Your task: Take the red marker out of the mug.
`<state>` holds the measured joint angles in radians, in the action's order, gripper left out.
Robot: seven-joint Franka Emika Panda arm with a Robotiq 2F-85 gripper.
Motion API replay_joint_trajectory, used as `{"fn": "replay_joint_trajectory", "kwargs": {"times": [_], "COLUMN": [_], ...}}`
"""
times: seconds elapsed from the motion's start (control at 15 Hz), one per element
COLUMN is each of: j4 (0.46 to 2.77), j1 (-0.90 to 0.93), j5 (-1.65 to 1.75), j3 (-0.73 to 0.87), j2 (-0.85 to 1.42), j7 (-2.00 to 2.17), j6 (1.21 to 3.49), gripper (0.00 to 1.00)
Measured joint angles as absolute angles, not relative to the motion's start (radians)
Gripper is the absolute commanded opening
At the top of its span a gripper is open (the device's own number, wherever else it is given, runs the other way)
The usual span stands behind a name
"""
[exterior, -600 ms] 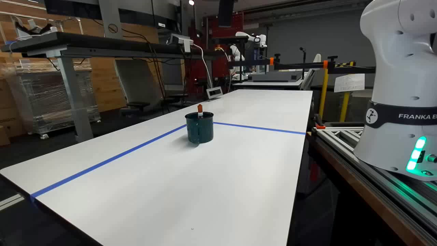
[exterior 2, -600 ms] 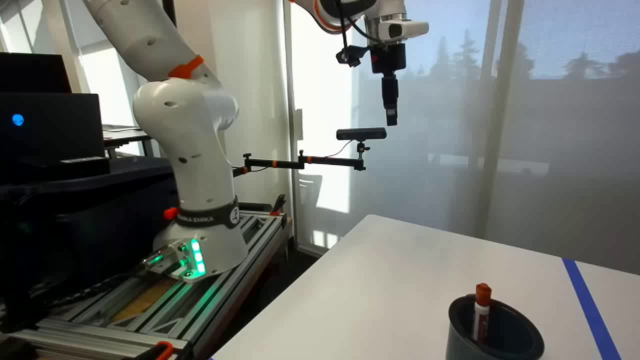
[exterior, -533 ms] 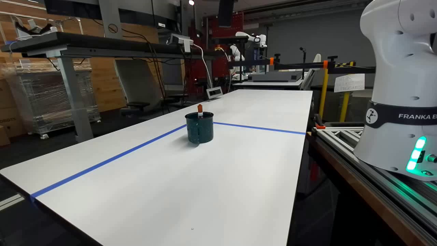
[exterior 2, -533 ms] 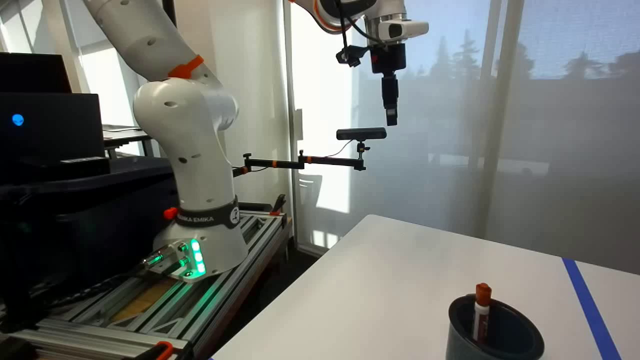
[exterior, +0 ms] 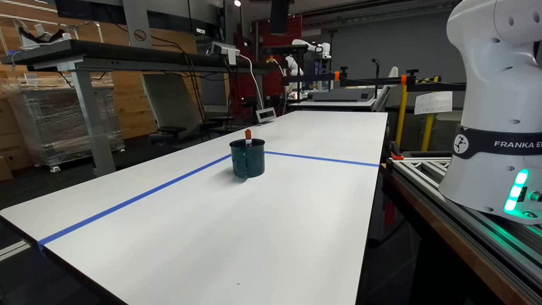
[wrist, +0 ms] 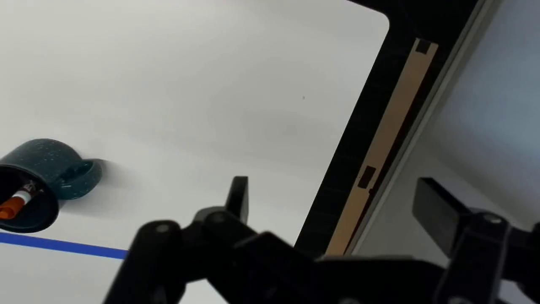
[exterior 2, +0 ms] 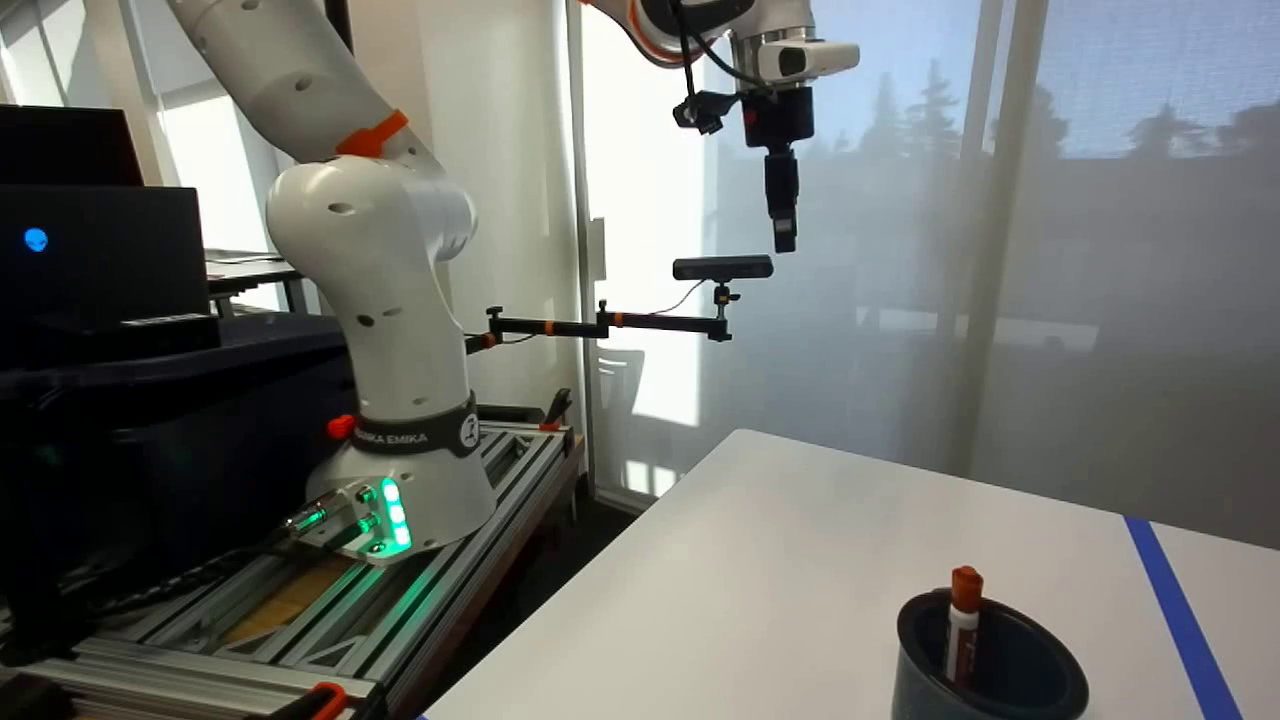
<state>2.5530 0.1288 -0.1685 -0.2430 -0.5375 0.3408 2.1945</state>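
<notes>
On the white tabletop (wrist: 190, 105), at the far left of my wrist view, the red marker (wrist: 12, 207) stands in the mug (wrist: 42, 158), its cap (exterior 2: 967, 588) poking out in both exterior views. I judge the marker light, stiff and slightly slick, best pinched squarely by that cap and drawn straight up; farther right, my gripper (wrist: 337, 207) hangs well apart, fingers (wrist: 434, 213) spread around nothing.

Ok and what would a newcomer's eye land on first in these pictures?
Probably the orange-capped marker poking up from the dark mug, which stands on the white table near blue tape. Then the green lights low on the white arm, glowing in both exterior views. The hand hangs open in the air, clear of the mug.
</notes>
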Motion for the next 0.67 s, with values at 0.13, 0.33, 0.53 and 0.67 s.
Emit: {"fn": "replay_joint_trajectory", "kwargs": {"times": [0.13, 0.33, 0.53, 0.67], "j4": [2.553, 2.562, 2.588, 2.617], "j1": [0.116, 0.086, 0.053, 0.029], "j5": [-0.169, -0.169, -0.170, -0.170], "j3": [-0.224, -0.180, -0.145, -0.137], "j2": [-0.526, -0.500, -0.473, -0.457], "j7": [0.348, 0.362, 0.390, 0.425], "j6": [2.195, 2.199, 2.222, 2.274], "gripper": [1.00, 1.00, 1.00, 1.00]}}
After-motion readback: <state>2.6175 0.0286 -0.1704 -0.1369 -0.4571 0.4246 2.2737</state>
